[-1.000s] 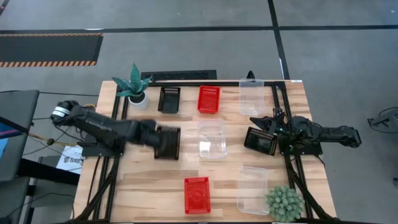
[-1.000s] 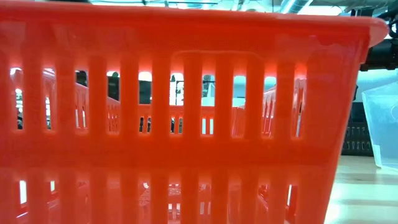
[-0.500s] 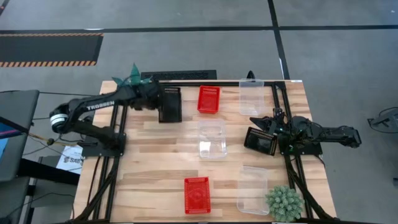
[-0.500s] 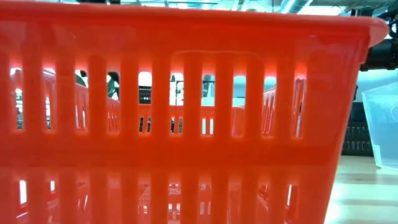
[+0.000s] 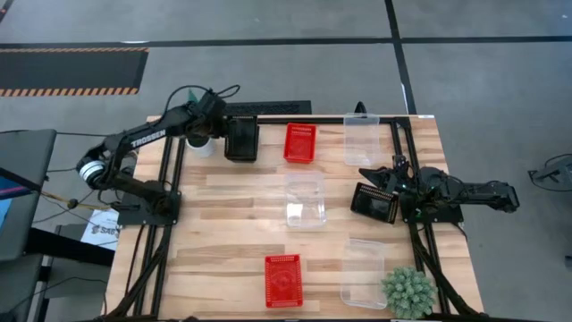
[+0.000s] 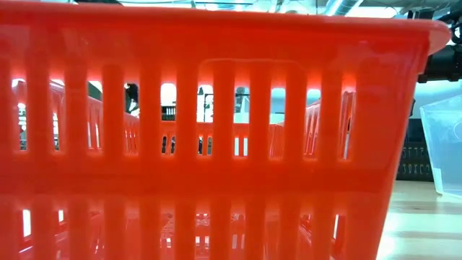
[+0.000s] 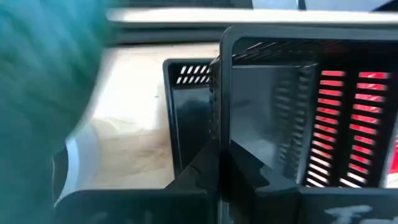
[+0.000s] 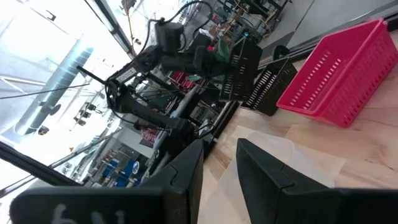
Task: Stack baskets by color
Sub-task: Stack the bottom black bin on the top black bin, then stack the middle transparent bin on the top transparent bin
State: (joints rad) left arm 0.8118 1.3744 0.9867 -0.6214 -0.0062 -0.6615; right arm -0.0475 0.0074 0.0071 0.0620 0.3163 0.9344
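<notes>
Left gripper (image 5: 223, 134) at the upper left of the high view, clamped on the rim of a black basket (image 5: 241, 140) and holding it over a second black basket (image 7: 186, 118) at the table's far edge. Left wrist view: the fingers (image 7: 211, 165) pinch the held basket's wall, and the lower basket shows just beside and beneath it — whether the two touch I cannot tell. A blurred teal plant (image 7: 43, 81) fills that view's left side; in the high view its white pot (image 5: 201, 145) shows under the arm.

Right gripper (image 5: 386, 183) at mid-right of the high view, idle in the air above a third black basket (image 5: 374, 202), which sits tilted on the table. Fingers part-way open and empty.

Other baskets, high view:
- red basket (image 5: 300, 142), top centre, just right of the black pair
- clear basket (image 5: 361, 139), top right
- clear basket (image 5: 305, 199), centre
- red basket (image 5: 282, 280), bottom centre — it fills the low view
- clear basket (image 5: 362, 272), bottom right, beside a round spiky green plant (image 5: 408, 292)

Right wrist view: the far red basket, the left arm and its black basket show beyond the fingers.
</notes>
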